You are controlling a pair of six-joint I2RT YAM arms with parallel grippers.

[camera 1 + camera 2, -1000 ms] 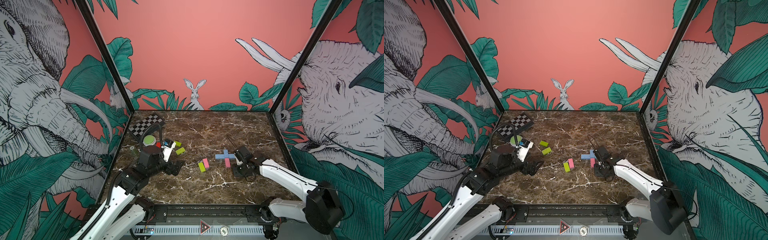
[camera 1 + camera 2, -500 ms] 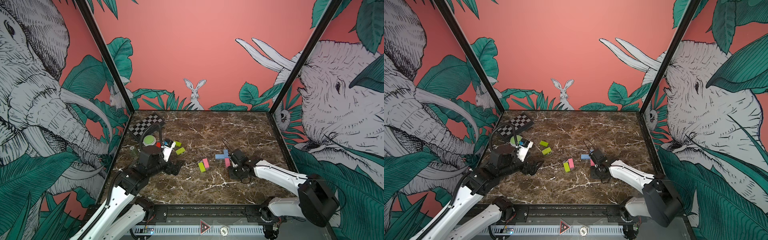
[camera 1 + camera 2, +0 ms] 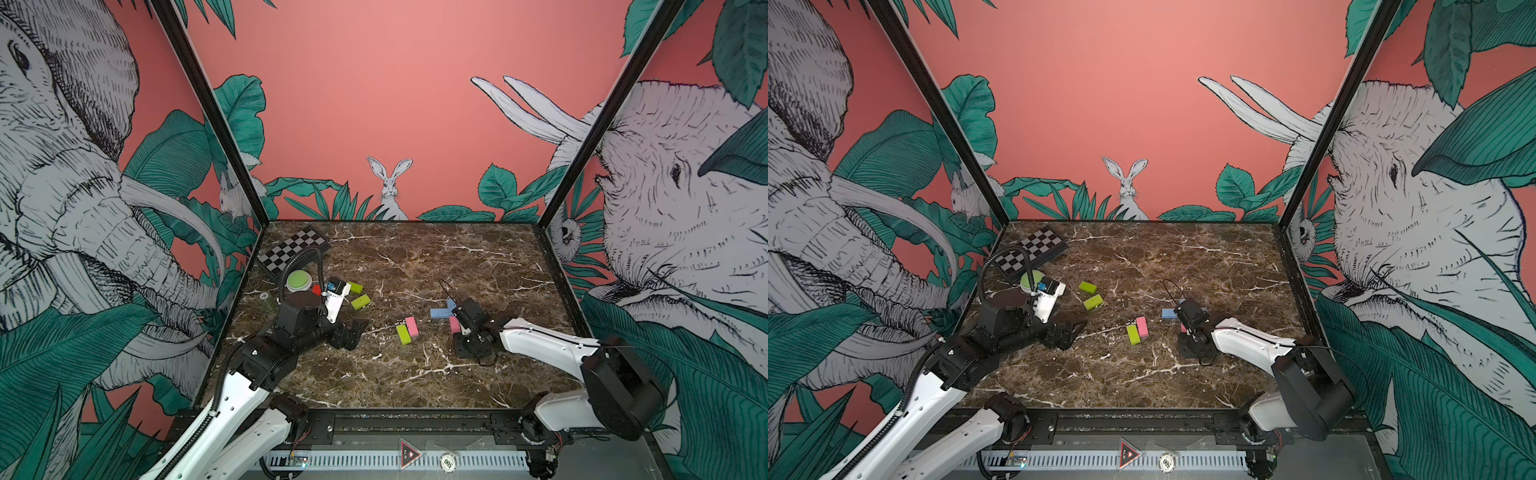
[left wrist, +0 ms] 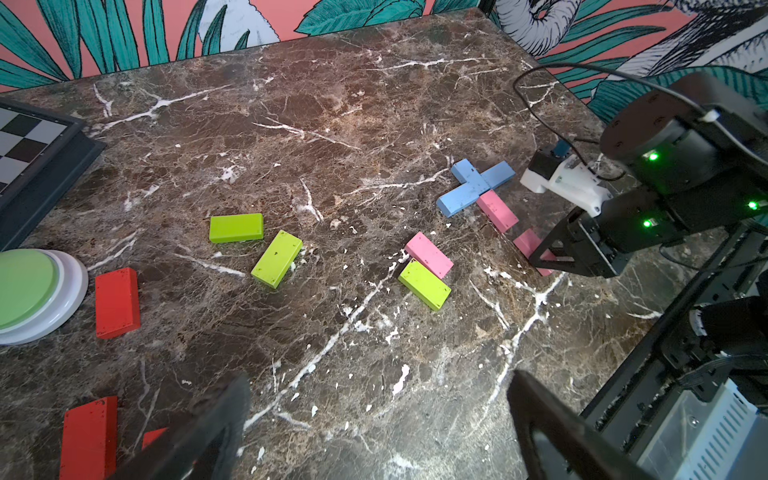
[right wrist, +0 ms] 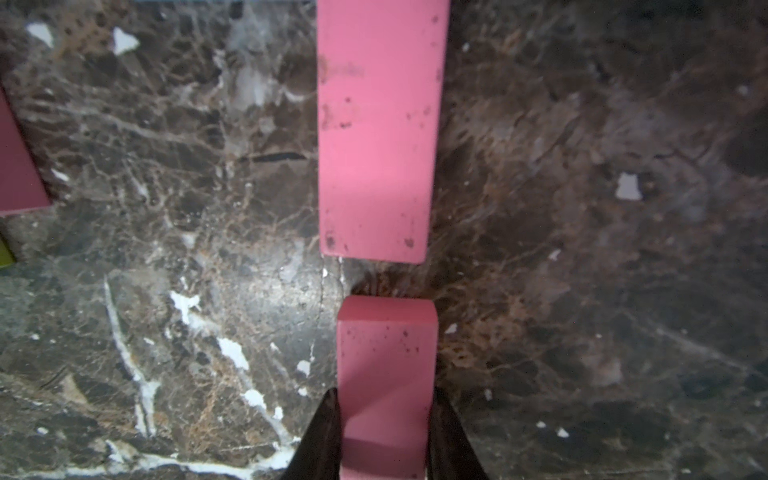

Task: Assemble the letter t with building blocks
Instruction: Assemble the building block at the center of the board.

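Three light blue bricks form a cross [image 3: 443, 311] [image 4: 473, 187] on the marble table. A pink brick [image 5: 380, 124] [image 4: 496, 210] lies end-on against the cross as a stem. My right gripper [image 5: 384, 415] [image 3: 458, 330] is shut on a second pink brick [image 5: 386, 353] [image 4: 527, 243], in line with the stem brick and a small gap short of it. My left gripper [image 4: 378, 399] [image 3: 353, 332] hovers open and empty over bare table at the left. A loose pink brick [image 3: 411, 325] and lime green brick [image 3: 403, 334] lie side by side mid-table.
Two lime green bricks [image 3: 360, 301] [image 3: 355, 286] and red bricks [image 4: 117, 301] [image 4: 89, 436] lie near the left arm. The green-topped button [image 3: 299, 279] and chequered board [image 3: 297, 245] sit at the back left. Walls enclose three sides.
My right gripper has come down with the pink brick, bringing it into line behind the pink stem brick. The left arm has stayed still.
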